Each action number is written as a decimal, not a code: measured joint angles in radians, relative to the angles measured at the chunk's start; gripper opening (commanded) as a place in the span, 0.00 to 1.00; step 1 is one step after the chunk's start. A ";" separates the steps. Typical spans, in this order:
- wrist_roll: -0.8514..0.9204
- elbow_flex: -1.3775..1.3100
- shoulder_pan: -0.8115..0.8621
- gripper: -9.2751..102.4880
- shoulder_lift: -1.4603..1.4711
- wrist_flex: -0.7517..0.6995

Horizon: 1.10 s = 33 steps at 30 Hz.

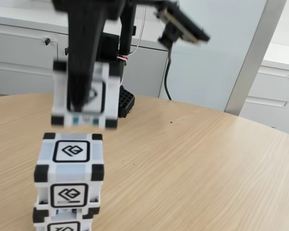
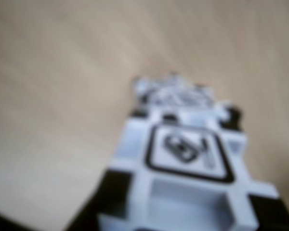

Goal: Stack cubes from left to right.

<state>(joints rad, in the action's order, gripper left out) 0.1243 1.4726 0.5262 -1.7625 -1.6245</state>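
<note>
White plastic with black corner blocks makes up the cube [image 1: 86, 94] that hangs in the air, clamped in the hand [image 1: 82, 103], whose dark finger runs down across the cube's near face in the fixed view and hides most of its glyph. The hand is grasping this cube, with the cube's lower edge showing just under the fingertip and its body blurred, which suggests it is in motion. Directly beneath the hand, with a small gap of air between, stands the stack [image 1: 70, 180]: one cube on top of another, their glyph faces turned toward the fixed camera, and the lower cube cut off by the bottom edge of that view. The held cube sits slightly off square to the stack below, so my judgement is that it is being carried there to be lowered as the third tier and needs a little alignment first. In the wrist view the held cube [image 2: 188, 178] lies close under the camera, out of focus, with another pale cube shape beyond it. Pale wood-grain tabletop [image 1: 192, 163] spreads out to the side of the hand, and grey cabinets [image 1: 19, 53] stand behind the arm.
</note>
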 measured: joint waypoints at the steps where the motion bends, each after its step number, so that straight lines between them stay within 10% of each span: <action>1: 0.000 -0.011 0.000 0.26 0.017 0.000; 33: 0.000 -0.101 0.000 0.26 0.123 -0.003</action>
<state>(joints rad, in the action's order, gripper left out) 0.1243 1.3714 0.5262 -1.6398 -1.6276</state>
